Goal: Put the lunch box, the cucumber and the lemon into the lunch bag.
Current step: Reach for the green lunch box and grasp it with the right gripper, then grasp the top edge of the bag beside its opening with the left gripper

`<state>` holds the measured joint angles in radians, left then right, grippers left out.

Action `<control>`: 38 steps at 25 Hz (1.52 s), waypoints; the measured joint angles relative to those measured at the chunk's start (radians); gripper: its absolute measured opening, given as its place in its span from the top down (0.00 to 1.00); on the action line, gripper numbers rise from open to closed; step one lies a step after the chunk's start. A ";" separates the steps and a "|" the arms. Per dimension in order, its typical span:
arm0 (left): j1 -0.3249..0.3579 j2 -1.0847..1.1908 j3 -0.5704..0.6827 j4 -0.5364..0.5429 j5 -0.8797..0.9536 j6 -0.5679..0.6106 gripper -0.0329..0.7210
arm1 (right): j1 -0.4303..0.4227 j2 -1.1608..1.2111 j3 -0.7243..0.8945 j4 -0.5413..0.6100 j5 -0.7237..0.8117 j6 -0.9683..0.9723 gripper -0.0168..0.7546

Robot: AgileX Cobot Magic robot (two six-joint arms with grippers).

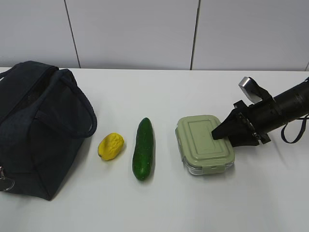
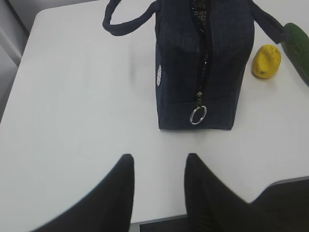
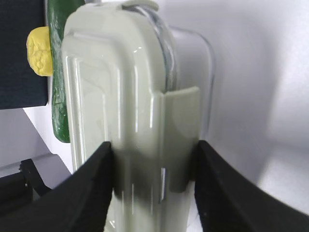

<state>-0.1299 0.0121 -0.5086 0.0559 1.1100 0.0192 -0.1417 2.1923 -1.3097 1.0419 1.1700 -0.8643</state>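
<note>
We find our right gripper (image 3: 154,159) clamped across the lunch box (image 1: 205,144), first item; next comes lifting it leftward to the lunch bag (image 1: 38,130).

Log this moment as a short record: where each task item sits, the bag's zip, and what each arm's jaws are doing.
lunch bag: table's left end, zip looks undone
lemon: on table, right of bag
cucumber: on table, between lemon and box
lunch box: on table, lid on
right gripper: jaws closed across the box's end
left gripper: jaws apart, empty, short of the bag's ring pull
items in bag: none visible
</note>
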 joint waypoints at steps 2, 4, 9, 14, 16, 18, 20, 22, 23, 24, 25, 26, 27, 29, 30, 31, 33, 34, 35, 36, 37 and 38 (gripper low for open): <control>0.000 0.000 0.000 0.000 0.000 0.000 0.64 | 0.000 0.000 0.000 0.002 0.000 0.000 0.49; 0.000 0.000 0.000 -0.004 0.000 0.000 0.64 | 0.000 0.000 0.000 0.002 0.000 0.000 0.49; 0.000 0.000 0.000 -0.020 0.000 0.000 0.64 | 0.000 0.000 0.000 0.002 0.000 0.000 0.49; 0.000 0.000 0.000 -0.023 0.000 0.000 0.64 | 0.000 0.000 0.000 0.004 0.000 0.000 0.49; 0.000 0.000 0.000 -0.025 0.000 0.000 0.64 | 0.000 0.000 0.000 0.004 0.000 0.000 0.49; 0.000 0.000 0.000 -0.025 0.000 0.000 0.64 | 0.000 0.000 0.000 0.004 0.000 0.000 0.50; 0.000 0.000 0.000 -0.025 0.000 0.000 0.64 | 0.000 0.000 0.000 0.006 0.000 0.000 0.51; 0.000 0.000 0.000 -0.025 0.000 0.000 0.64 | 0.000 0.000 0.000 0.006 0.000 0.000 0.52; 0.000 0.000 0.000 -0.026 0.000 0.000 0.64 | 0.000 0.000 0.000 0.006 0.000 0.000 0.52; 0.000 0.000 0.000 -0.026 0.000 0.000 0.64 | 0.000 0.000 0.000 0.007 0.000 0.000 0.52; 0.000 0.000 0.000 -0.026 0.000 0.000 0.64 | 0.000 0.000 0.000 0.007 -0.002 0.000 0.52; 0.000 0.000 0.000 -0.026 0.000 0.000 0.64 | 0.000 0.000 0.000 0.007 -0.002 0.000 0.52; 0.000 0.000 0.000 -0.026 0.000 0.000 0.64 | 0.000 0.000 0.000 0.007 -0.002 0.000 0.52; 0.000 0.000 0.000 -0.026 0.000 0.000 0.64 | 0.000 0.000 0.000 0.007 -0.002 0.000 0.52; 0.000 0.000 0.000 -0.026 0.000 0.000 0.64 | 0.000 0.000 0.000 0.007 -0.002 0.000 0.52; 0.000 0.000 0.000 -0.026 0.000 0.000 0.64 | 0.000 0.000 0.000 0.007 -0.002 0.000 0.52; 0.000 0.000 0.000 -0.029 0.000 0.000 0.64 | 0.000 0.000 0.000 0.007 -0.002 0.001 0.52; 0.000 0.000 0.000 -0.031 0.000 0.000 0.64 | 0.000 0.000 0.000 0.008 -0.002 0.004 0.52; 0.000 0.000 0.000 -0.033 0.000 0.000 0.64 | 0.000 0.000 0.000 0.008 -0.002 0.006 0.52; 0.000 0.000 0.000 -0.033 0.000 0.000 0.64 | 0.000 0.000 0.000 0.008 -0.002 0.006 0.52; 0.000 0.000 0.000 -0.033 0.000 0.000 0.64 | 0.000 0.000 0.000 0.010 -0.004 0.008 0.52; 0.000 0.000 0.000 -0.033 0.000 0.000 0.64 | 0.000 0.000 0.000 0.010 -0.004 0.008 0.52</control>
<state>-0.1299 0.0121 -0.5086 0.0224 1.1100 0.0192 -0.1417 2.1923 -1.3097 1.0515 1.1663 -0.8561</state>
